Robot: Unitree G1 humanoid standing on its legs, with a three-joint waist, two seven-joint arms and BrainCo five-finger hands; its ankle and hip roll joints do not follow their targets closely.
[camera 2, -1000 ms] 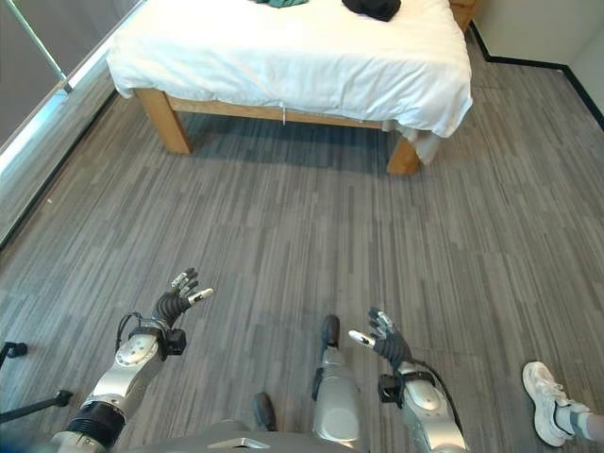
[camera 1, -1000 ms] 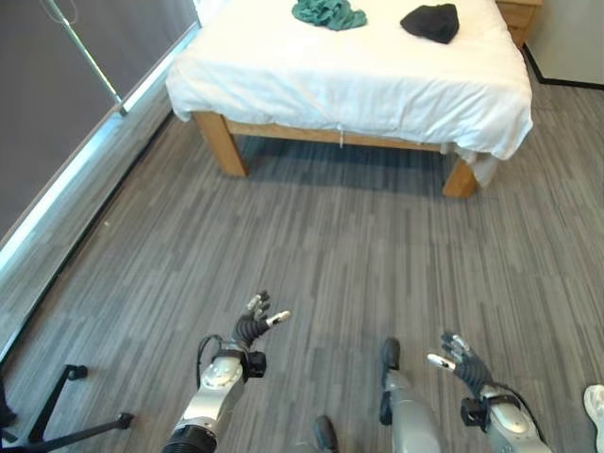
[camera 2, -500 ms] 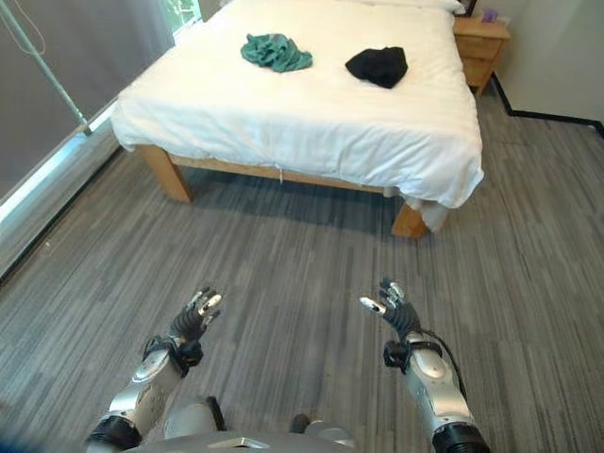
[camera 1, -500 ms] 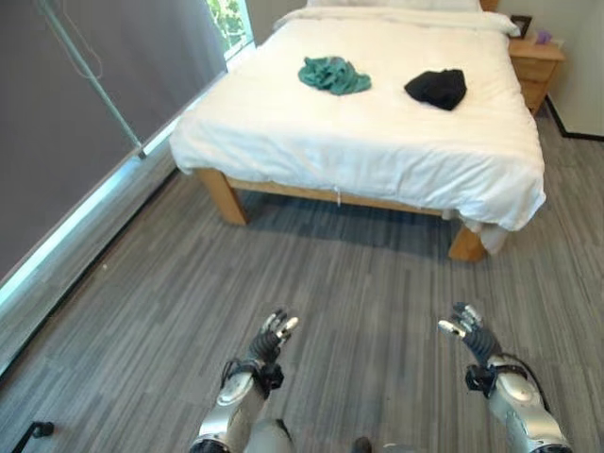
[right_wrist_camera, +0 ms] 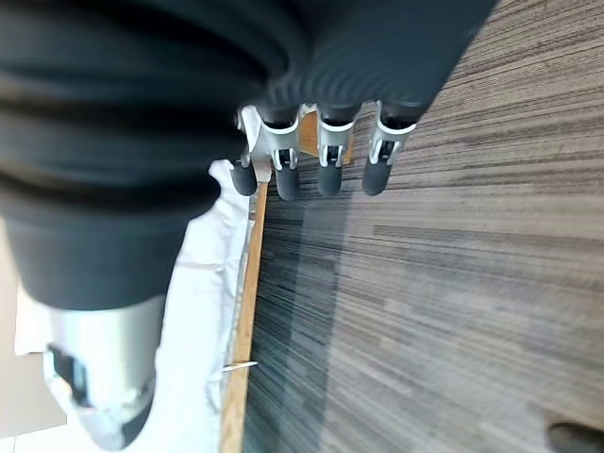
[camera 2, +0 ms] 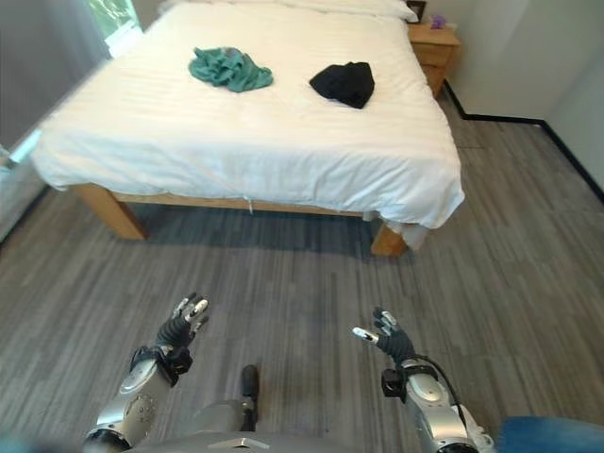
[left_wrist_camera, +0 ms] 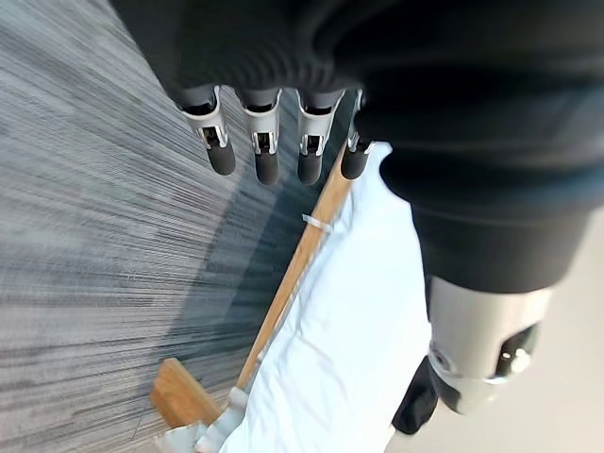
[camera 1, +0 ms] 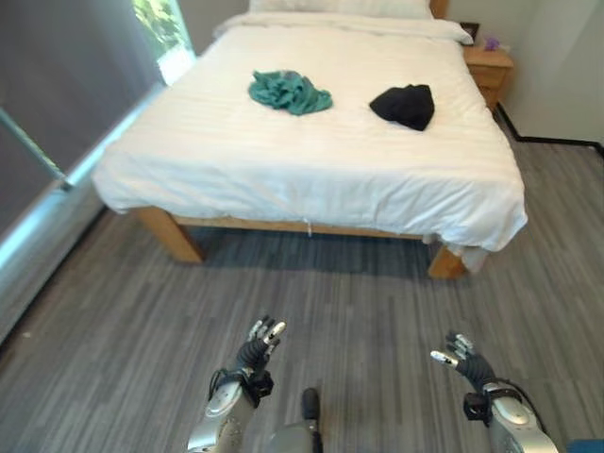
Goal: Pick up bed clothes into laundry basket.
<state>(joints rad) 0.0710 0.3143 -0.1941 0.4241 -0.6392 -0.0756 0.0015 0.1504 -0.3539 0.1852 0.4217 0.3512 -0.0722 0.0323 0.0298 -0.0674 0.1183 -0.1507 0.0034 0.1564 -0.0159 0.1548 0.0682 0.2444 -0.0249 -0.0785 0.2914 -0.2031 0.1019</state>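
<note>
A crumpled green garment (camera 1: 288, 92) and a black garment (camera 1: 405, 105) lie apart on the white bed (camera 1: 283, 179), the green one to the left. Both hands hover high over the grey floor, well short of the bed. My left hand (camera 1: 255, 349) is open with straight fingers and holds nothing. My right hand (camera 1: 462, 360) is open and holds nothing too. In the left wrist view the fingers (left_wrist_camera: 267, 151) point toward the bed's wooden rail (left_wrist_camera: 293, 274). In the right wrist view the fingers (right_wrist_camera: 326, 160) point toward the bed's edge (right_wrist_camera: 212, 283).
Wooden legs (camera 1: 175, 241) hold the bed up, and its white sheet hangs over the near corner (camera 1: 481, 250). A wooden nightstand (camera 1: 491, 71) stands at the far right beside the bed. A window wall (camera 1: 57, 142) runs along the left. Grey plank floor (camera 1: 359, 302) lies between me and the bed.
The camera has tilted up and moved closer, bringing more of the bed and both garments into view. Both hands stay open in front of me.
</note>
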